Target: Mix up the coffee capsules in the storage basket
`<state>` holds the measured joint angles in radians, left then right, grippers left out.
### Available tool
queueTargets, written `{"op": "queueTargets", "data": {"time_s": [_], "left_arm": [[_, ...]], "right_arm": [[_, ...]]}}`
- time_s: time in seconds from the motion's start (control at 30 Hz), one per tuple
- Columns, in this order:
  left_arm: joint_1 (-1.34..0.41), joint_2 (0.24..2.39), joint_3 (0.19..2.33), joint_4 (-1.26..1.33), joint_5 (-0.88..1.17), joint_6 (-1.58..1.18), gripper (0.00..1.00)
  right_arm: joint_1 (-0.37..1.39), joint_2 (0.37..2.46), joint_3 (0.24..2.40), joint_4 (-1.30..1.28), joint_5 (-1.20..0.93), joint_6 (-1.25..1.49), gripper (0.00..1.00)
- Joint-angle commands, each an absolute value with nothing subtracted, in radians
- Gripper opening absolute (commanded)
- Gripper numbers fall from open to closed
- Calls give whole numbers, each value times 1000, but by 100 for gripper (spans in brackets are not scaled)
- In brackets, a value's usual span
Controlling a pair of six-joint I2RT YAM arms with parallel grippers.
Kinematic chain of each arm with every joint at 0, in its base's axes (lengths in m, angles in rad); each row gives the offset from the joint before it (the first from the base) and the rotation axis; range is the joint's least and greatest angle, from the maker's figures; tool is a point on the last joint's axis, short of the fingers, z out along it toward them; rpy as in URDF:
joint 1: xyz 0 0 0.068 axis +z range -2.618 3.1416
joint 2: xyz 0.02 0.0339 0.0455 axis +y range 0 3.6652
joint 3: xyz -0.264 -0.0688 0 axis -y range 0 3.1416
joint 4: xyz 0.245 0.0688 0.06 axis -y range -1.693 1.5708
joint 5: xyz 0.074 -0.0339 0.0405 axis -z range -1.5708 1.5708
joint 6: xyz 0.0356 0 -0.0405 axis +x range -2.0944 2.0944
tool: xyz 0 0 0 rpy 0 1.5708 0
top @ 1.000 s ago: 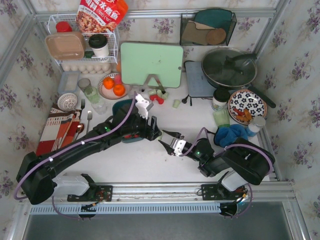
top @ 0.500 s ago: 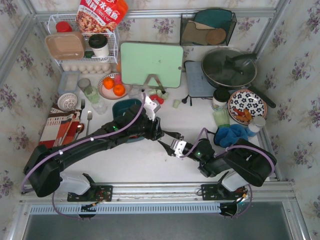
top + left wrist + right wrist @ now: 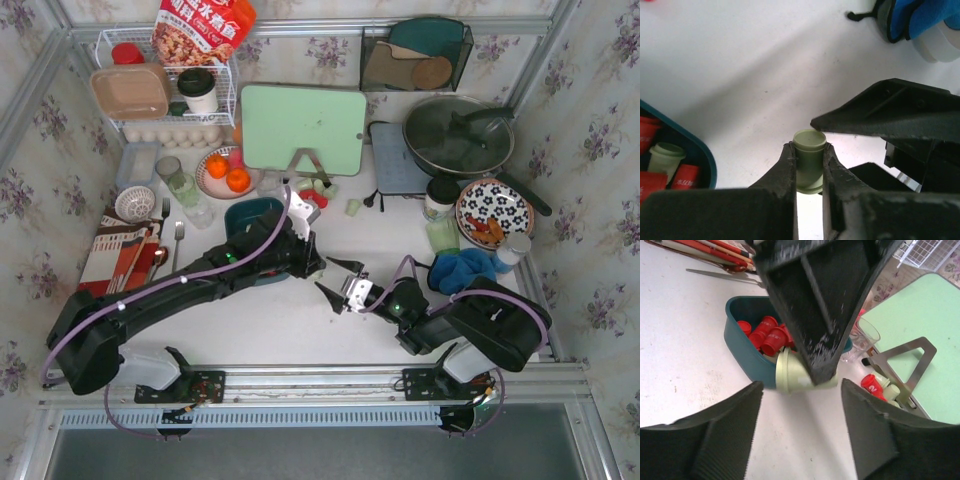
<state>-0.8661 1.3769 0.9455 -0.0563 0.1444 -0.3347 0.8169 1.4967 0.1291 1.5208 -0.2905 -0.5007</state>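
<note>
A pale green coffee capsule [image 3: 810,142] is held above the white table just right of the storage basket [image 3: 706,161], and my left gripper [image 3: 809,150] is shut on it. The teal basket [image 3: 742,347] holds red capsules [image 3: 769,337] and a green one [image 3: 664,154]. My right gripper [image 3: 801,395] is open, its fingers spread on either side of the held capsule [image 3: 790,374] and clear of it. From above, the left gripper [image 3: 312,262] and right gripper [image 3: 335,275] meet beside the basket [image 3: 245,210]. More loose capsules [image 3: 315,195] lie by the cutting-board stand.
A green cutting board [image 3: 302,128] stands on a metal stand behind the loose capsules. A plate of oranges [image 3: 225,172] and a glass [image 3: 183,187] sit at back left. A blue cloth [image 3: 462,268], patterned dish [image 3: 494,210] and pan [image 3: 458,135] are on the right.
My left gripper has closed on the green capsule. My right gripper's jaws have spread wider, and the arm has barely moved.
</note>
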Motion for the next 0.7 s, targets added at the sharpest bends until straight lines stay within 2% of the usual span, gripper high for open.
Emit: {"op": "queueTargets", "data": {"time_s": [0.0, 0.13, 0.27, 0.43, 0.57, 0.67], "left_arm": [[-862, 1326, 943, -70, 12, -335, 6], [-823, 1284, 950, -141, -83, -317, 5], [-697, 1267, 963, -189, -99, -302, 5], [-531, 1327, 1009, -209, -128, -286, 6], [-439, 1455, 1074, -200, -128, -282, 6], [-401, 1560, 1137, -193, -112, -276, 6]], "right_arm": [[818, 1514, 125, 1798, -221, -491, 76], [817, 1520, 127, 1812, -168, -478, 89], [818, 1521, 144, 1800, -78, -438, 99], [818, 1497, 207, 1693, 230, -255, 100], [818, 1413, 281, 1477, 542, -103, 100], [810, 1350, 407, 1063, 646, -38, 100]]}}
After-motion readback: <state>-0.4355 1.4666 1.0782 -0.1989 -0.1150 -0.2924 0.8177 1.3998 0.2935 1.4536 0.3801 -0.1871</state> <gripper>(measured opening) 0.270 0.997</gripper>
